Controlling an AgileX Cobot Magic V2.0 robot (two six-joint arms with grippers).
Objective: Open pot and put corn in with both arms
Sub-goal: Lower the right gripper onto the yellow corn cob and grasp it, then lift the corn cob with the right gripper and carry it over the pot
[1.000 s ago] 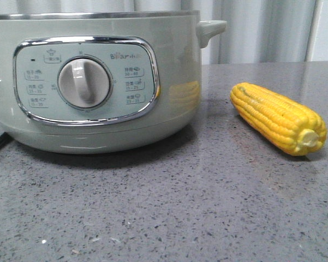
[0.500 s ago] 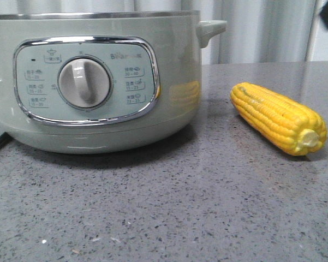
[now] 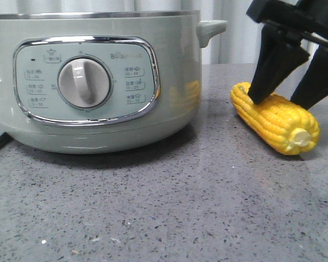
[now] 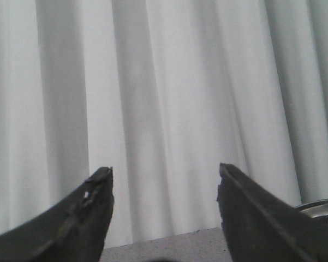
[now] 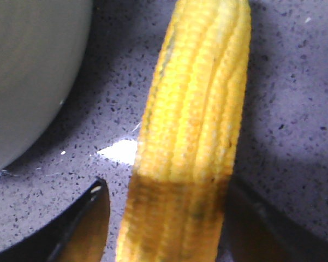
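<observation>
The pale green pot (image 3: 98, 82) fills the left of the front view, its left side cut off by the frame. The yellow corn (image 3: 278, 120) lies on the table to its right, stub end toward me. My right gripper (image 3: 280, 101) has come down over the corn, open, with one black finger (image 3: 270, 65) on each side of the cob. In the right wrist view the corn (image 5: 196, 109) runs between the fingers of the right gripper (image 5: 169, 191), with the pot's wall (image 5: 27, 71) beside it. The left gripper (image 4: 165, 170) is open and empty, facing the curtain.
The grey speckled table (image 3: 164, 207) stretches toward me in front of the pot. A white curtain (image 4: 174, 82) hangs behind. The pot's small side handle (image 3: 212, 27) sticks out toward the corn. A shiny steel rim (image 4: 322, 207) shows at the edge of the left wrist view.
The right gripper has dropped in from the upper right and now straddles the corn. The cob has shifted slightly to the left. The pot has not moved.
</observation>
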